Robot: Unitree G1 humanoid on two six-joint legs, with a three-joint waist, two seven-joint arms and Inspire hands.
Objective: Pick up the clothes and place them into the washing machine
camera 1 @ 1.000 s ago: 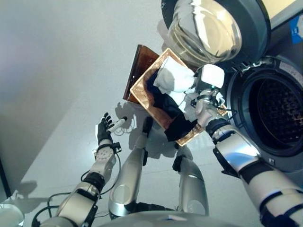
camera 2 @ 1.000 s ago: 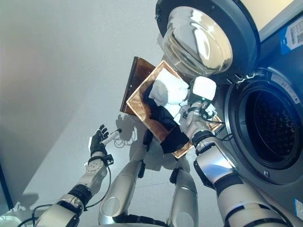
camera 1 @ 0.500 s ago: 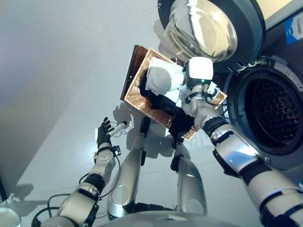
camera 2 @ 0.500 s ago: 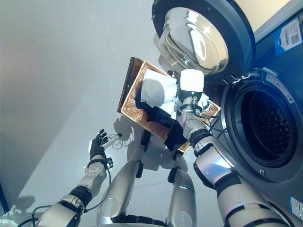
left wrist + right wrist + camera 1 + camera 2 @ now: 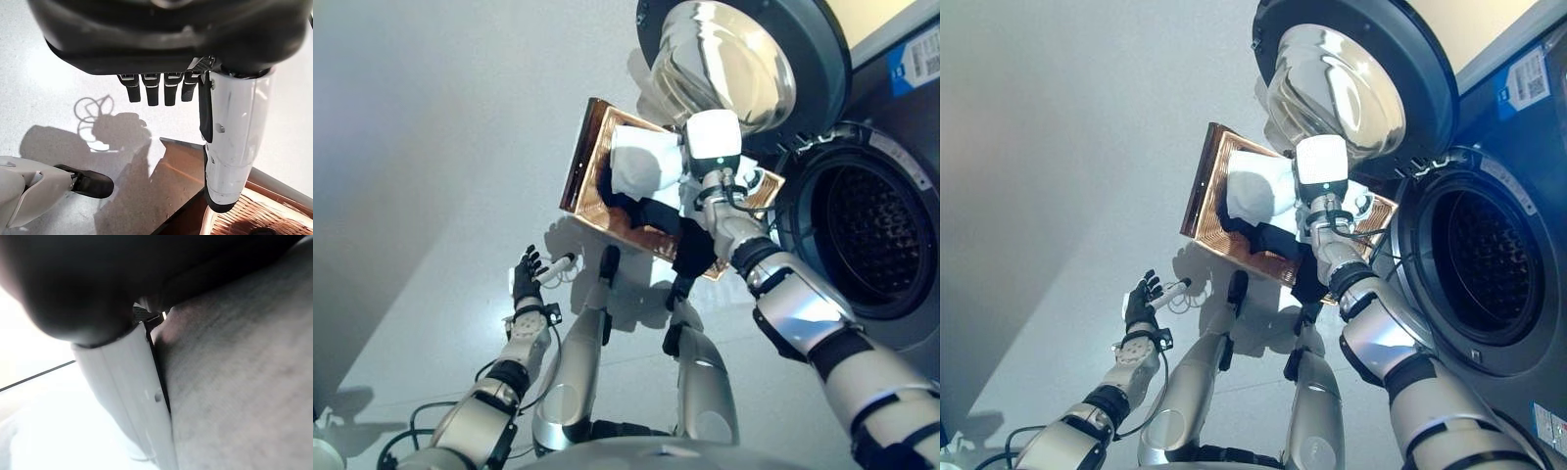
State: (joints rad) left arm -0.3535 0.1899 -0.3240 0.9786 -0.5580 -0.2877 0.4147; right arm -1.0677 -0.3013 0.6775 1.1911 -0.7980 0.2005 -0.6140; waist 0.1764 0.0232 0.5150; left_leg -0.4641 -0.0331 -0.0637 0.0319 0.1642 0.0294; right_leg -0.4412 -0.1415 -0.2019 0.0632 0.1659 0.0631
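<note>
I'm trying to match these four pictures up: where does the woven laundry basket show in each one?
Left eye view: the woven basket lies at upper centre, left of the washing machine.
Right eye view: same basket, upper centre, below the open door.
Left wrist view: only a corner, past the left hand.
Right wrist view: not visible; grey cloth fills it.
Shared landmark: the basket's brown rim.

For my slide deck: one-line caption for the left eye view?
Right robot hand reaches into the basket of clothes beside the open washing machine.
</note>
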